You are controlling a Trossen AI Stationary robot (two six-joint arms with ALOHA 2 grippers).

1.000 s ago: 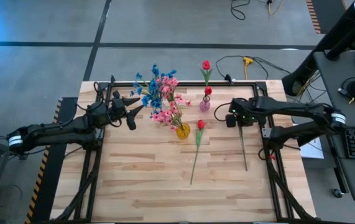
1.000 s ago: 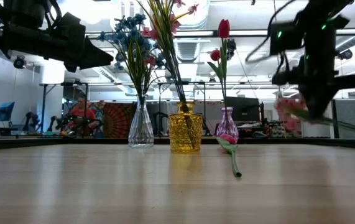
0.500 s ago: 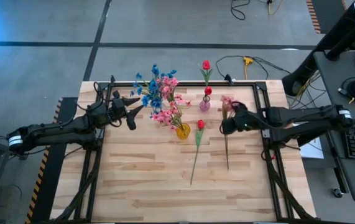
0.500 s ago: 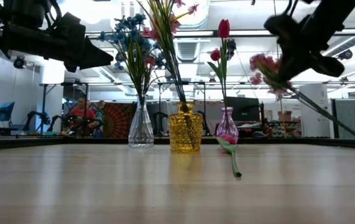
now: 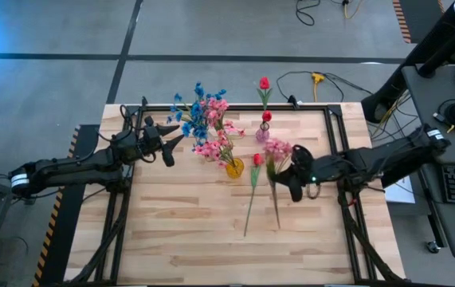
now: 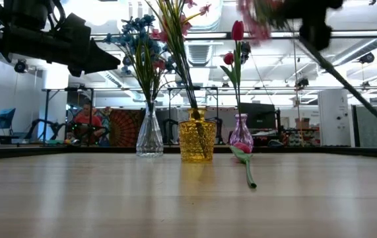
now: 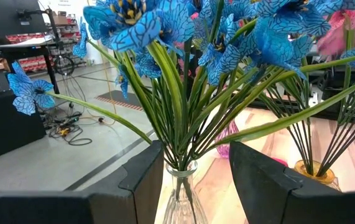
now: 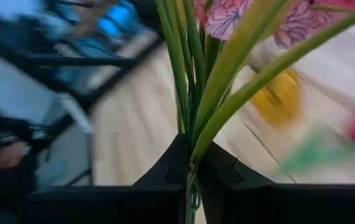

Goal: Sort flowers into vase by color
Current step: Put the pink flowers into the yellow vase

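Note:
Three vases stand mid-table: a clear vase with blue flowers, a yellow vase with pink sprays, and a small pink vase with red tulips. Another red tulip lies flat on the table. My right gripper is beside the yellow vase, on its right, shut on a pink spray. My left gripper hangs open, left of the blue flowers. In the left wrist view its fingers frame the clear vase's neck without touching. My right gripper pinches the pink spray's green stem between its two fingers, just below the leaves and blossoms. The fingers come level from the table's right, across the stem. The spray is lifted clear and tilted, blossoms high, bare stem end slanting down toward the near edge.
The loose red tulip's stem lies close to the left of the held stem. The metal frame rail runs along the table's right side. Bare wood fills the near half of the table. A person sits far behind the table.
My right gripper has carried the pink spray from near the right rail toward the table's left, close to the yellow vase, and upward. The spray has tipped, its blossoms rising from mid-height to the top of the low view.

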